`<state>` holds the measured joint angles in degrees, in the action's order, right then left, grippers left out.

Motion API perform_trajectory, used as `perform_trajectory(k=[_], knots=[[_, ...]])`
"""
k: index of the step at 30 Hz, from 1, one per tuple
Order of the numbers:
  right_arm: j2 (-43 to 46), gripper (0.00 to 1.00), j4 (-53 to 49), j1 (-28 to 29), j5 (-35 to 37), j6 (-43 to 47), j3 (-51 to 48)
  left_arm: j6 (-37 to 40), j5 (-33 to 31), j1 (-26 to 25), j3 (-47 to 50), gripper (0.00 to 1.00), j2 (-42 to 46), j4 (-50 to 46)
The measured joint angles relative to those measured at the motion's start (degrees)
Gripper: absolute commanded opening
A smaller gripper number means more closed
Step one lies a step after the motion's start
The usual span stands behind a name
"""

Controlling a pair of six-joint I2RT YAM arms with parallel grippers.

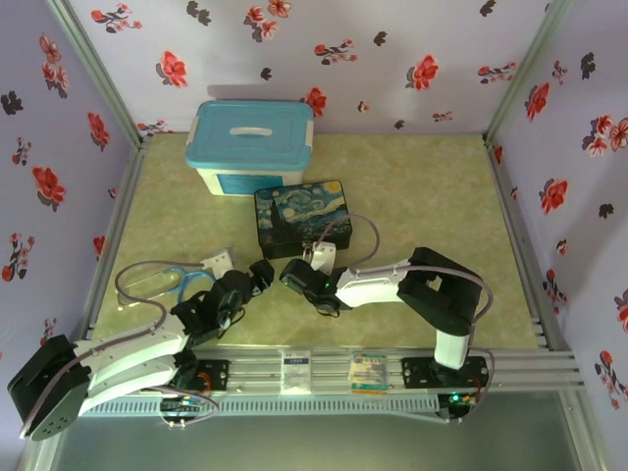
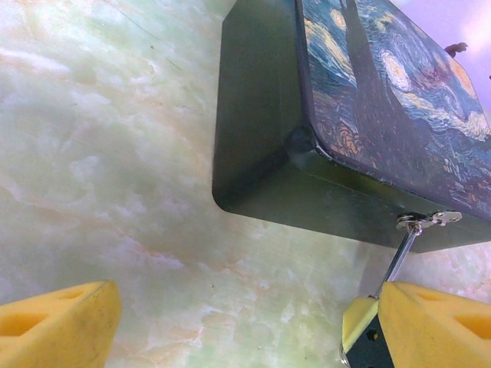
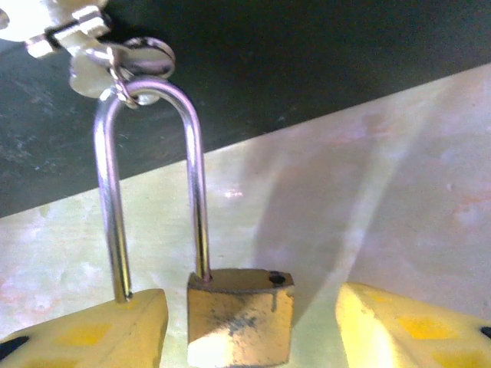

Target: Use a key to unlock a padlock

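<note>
My right gripper (image 3: 249,307) sits open astride the padlock (image 3: 242,316), hooked through the hasp (image 3: 115,61) of the box (image 2: 261,115) mid bench (image 1: 422,186); my left gripper (image 2: 234,307) stands open beside that box.

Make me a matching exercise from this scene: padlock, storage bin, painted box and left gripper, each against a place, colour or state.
1 padlock
2 storage bin
3 painted box
4 left gripper

A light blue lid
B jaws wide open
C hanging by its shackle
D night-sky picture on top

Pairs: 1-C, 2-A, 3-D, 4-B
</note>
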<state>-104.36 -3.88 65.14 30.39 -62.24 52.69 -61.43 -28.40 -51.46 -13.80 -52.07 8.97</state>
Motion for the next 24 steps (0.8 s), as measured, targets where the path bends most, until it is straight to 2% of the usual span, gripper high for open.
perform_trajectory(k=[18,21,24], knots=[[1.62,0.41,1.16,-0.98,-1.05,-1.44,-2.58,-0.39,0.04,0.0,0.7,0.88,0.0,0.48],[1.95,0.41,1.81,-1.03,-1.03,-1.46,-3.3,-0.39,0.07,0.0,0.7,0.87,0.0,0.46],[1.97,0.47,2.01,-1.2,-1.03,-1.36,-3.34,-0.39,0.11,0.0,0.7,0.88,0.0,0.46]])
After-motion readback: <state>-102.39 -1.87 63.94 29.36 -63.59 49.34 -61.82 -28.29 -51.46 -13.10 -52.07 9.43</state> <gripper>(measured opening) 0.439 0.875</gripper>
